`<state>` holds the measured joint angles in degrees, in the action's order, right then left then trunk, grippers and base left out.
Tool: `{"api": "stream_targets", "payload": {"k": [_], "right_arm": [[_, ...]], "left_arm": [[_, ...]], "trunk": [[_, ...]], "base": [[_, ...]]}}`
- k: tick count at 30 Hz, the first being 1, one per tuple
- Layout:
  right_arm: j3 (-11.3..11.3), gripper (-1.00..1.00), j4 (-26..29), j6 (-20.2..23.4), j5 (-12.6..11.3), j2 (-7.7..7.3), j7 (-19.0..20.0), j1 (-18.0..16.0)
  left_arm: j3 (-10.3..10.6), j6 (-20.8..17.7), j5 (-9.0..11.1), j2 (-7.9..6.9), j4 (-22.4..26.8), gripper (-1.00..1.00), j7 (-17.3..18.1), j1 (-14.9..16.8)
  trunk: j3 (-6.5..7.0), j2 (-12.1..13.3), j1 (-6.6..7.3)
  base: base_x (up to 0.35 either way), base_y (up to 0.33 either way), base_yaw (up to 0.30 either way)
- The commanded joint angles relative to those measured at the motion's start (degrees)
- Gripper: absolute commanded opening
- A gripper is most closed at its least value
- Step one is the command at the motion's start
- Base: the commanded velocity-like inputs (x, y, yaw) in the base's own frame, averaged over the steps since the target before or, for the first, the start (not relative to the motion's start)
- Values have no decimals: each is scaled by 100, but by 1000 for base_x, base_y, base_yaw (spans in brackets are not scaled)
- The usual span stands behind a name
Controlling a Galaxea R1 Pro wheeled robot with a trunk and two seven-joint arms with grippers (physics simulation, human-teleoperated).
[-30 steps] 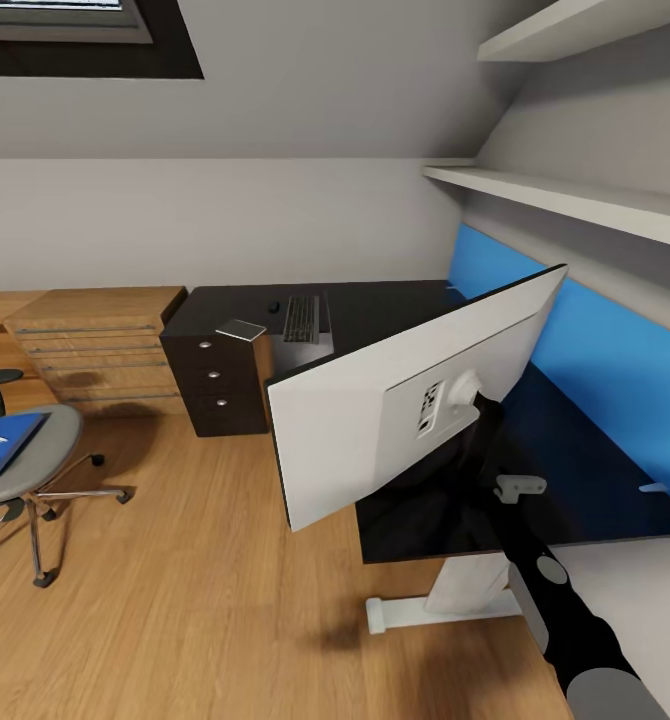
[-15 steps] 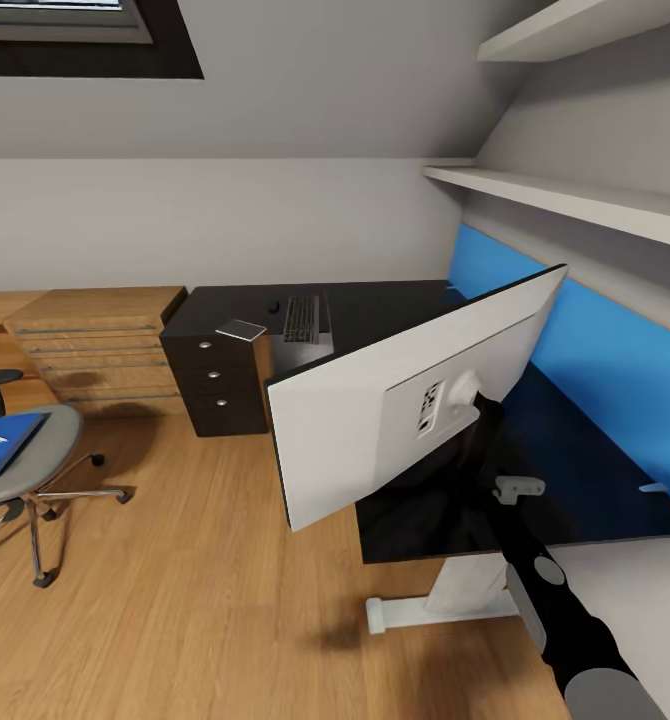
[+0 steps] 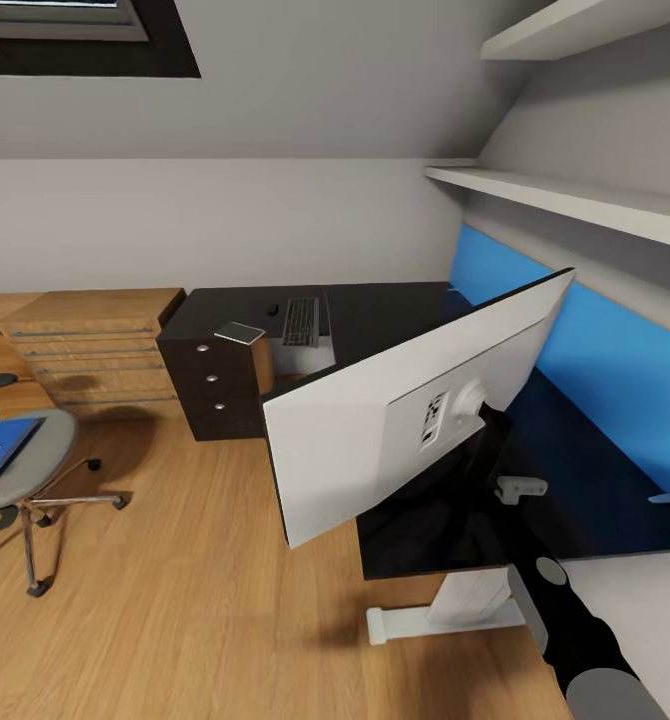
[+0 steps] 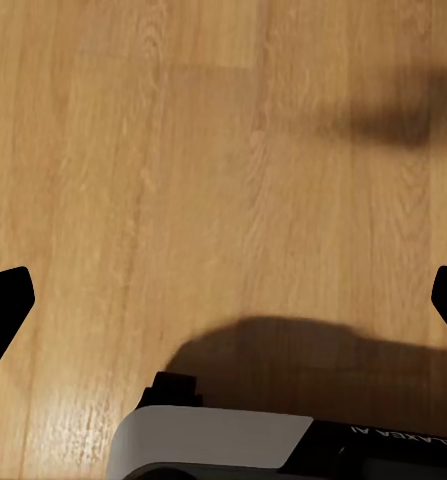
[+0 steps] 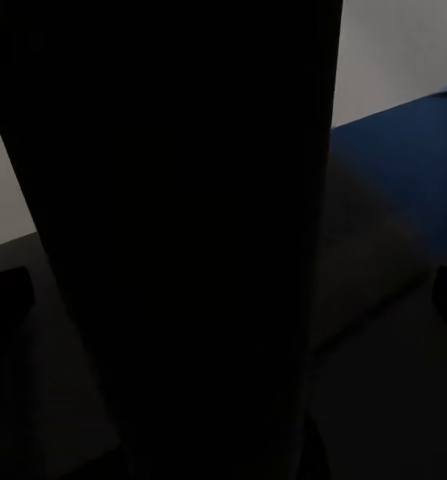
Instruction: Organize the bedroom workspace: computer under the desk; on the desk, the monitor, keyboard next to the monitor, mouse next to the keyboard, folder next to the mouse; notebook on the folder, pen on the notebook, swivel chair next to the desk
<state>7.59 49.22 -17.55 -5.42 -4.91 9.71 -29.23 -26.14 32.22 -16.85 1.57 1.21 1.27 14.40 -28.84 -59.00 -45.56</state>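
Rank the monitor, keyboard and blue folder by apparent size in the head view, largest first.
1. monitor, by far, though nearest the camera.
2. folder, partly cut off at the frame edge.
3. keyboard, close to the folder; farther away, so unsure.

The monitor [image 3: 375, 440] shows a plain white back edged in black, standing over the desk [image 3: 395, 310] with its black top, bright blue back panel and white pedestal leg. On the far end lie a dark grey keyboard [image 3: 301, 321] and a small black mouse [image 3: 272, 308], beside a black drawer unit [image 3: 215, 385] with silvery knobs and a light, grained wooden chest [image 3: 90, 345]. The swivel chair [image 3: 25, 470] has a grey seat carrying a bright blue folder [image 3: 3, 447], over a warm honey-coloured plank floor [image 3: 175, 600].
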Motion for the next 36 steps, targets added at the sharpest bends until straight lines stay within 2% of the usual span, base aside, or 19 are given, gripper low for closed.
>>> {"api": "stream_targets", "payload": {"k": [1, 29, 30, 36], "right_arm": [[11, 100, -3, -14, -57, 0, 49, -4], [23, 100, 0, -21, -56, -10, 49, -4], [23, -100, 0, -21, -56, -10, 49, -4], [23, -100, 0, -21, -56, -10, 49, -4]], "left_arm": [[-49, 12, -38, 1, 1, 100, 13, 2], [-49, 3, -38, 1, 0, 100, 10, 2], [-49, 3, -38, 1, -1, 100, 10, 2], [-49, 3, -38, 1, -2, 100, 12, 2]], "trunk": [[-5, -3, 0], [-5, -3, 0], [-5, -3, 0], [-5, -3, 0]], "base": [[11, 0, 0], [13, 0, 0], [0, 0, 0], [0, 0, 0]]}}
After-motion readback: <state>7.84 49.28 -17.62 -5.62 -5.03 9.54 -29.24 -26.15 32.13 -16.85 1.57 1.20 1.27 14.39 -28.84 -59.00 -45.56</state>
